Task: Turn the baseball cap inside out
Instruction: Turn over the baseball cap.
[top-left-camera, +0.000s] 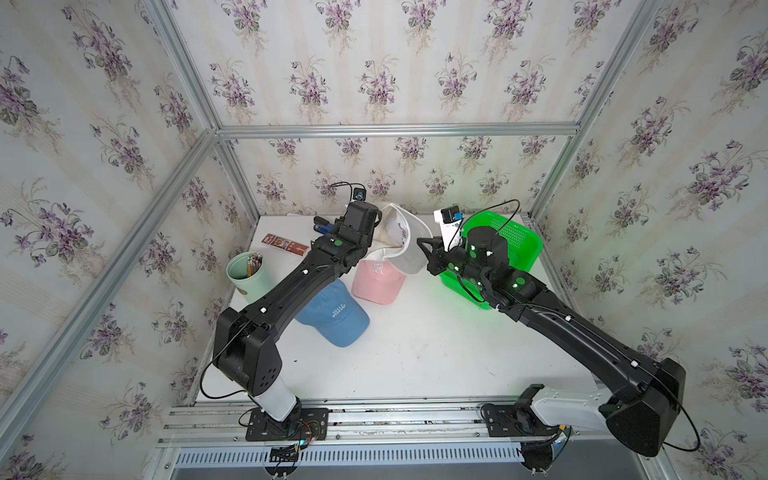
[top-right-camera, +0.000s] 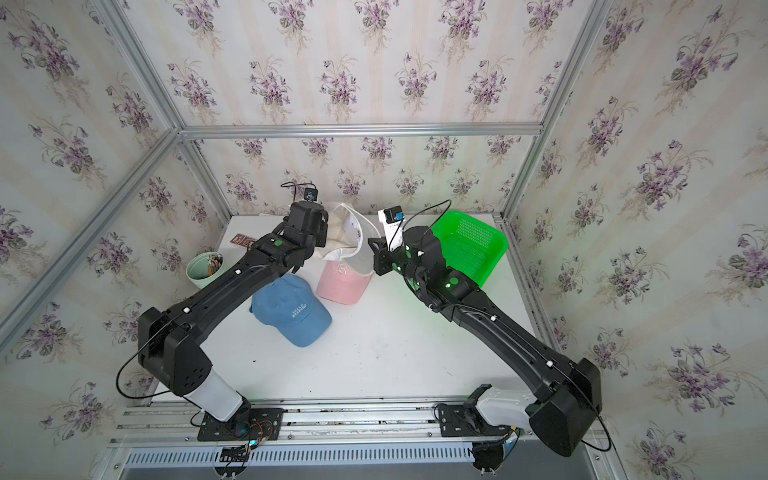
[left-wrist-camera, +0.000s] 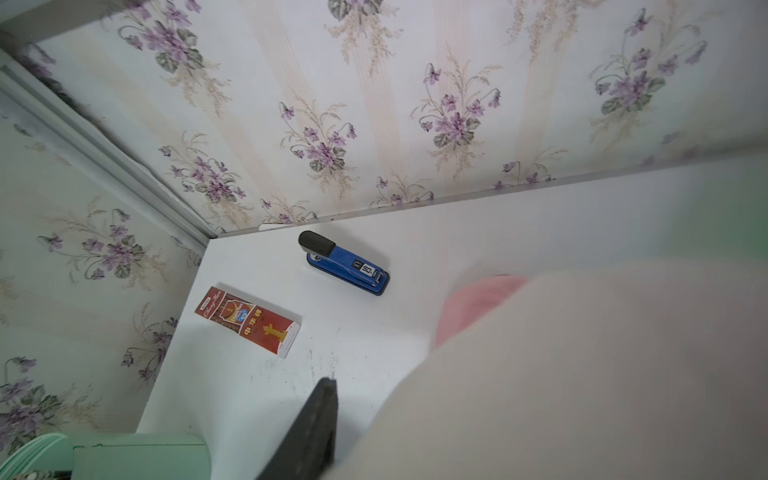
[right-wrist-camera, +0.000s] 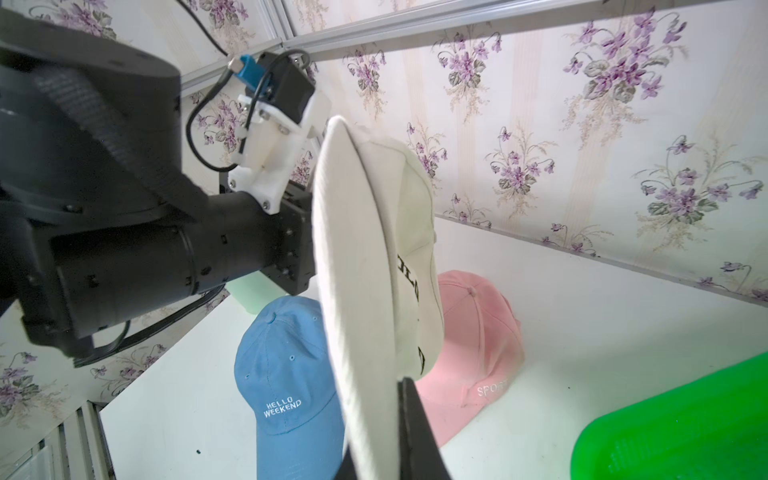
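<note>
A cream-white cotton baseball cap (top-left-camera: 405, 243) hangs in the air toward twelve o'clock of the white tabletop (top-left-camera: 415, 357), seen in both top views. The right gripper (right-wrist-camera: 380, 446), at the cap's three o'clock, is clamped on the edge of the brim. The left gripper (top-left-camera: 368, 235) meets the cap from nine o'clock. Its fingertips are apart. Below the raised cap lies a pink cotton cap (top-left-camera: 378, 284), with a blue "HELLO WEEKEND" cap (top-left-camera: 336, 318) at its seven o'clock and a green plastic basket (top-left-camera: 517, 243) at its three.
</note>
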